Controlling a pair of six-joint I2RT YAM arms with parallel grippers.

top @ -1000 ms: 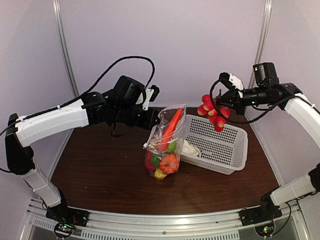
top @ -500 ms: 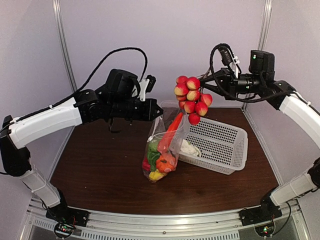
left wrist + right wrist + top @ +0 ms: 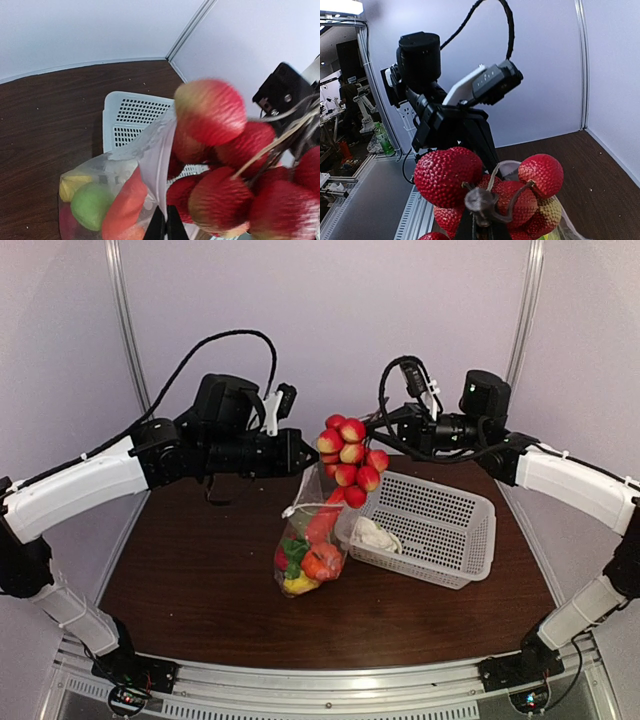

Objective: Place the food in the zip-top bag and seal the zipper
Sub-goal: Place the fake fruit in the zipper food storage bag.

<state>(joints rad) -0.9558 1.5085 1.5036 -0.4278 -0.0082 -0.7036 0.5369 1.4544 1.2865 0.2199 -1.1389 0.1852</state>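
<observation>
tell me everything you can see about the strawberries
The strawberries are a bunch of red, bumpy, plastic-looking balls, some with yellowish patches, tied by thin brown stems into one knot. The right gripper is shut on that knot and holds the bunch in the air, hanging at the mouth of the bag, which the left gripper pinches up by its edge. Whether the lowest berry touches the bag cannot be told.

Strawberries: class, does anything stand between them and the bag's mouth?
Nothing visible does. The strawberries hang from the right gripper right by the bag, whose mouth edge the left gripper holds up. The carrot inside reaches near the mouth.
</observation>
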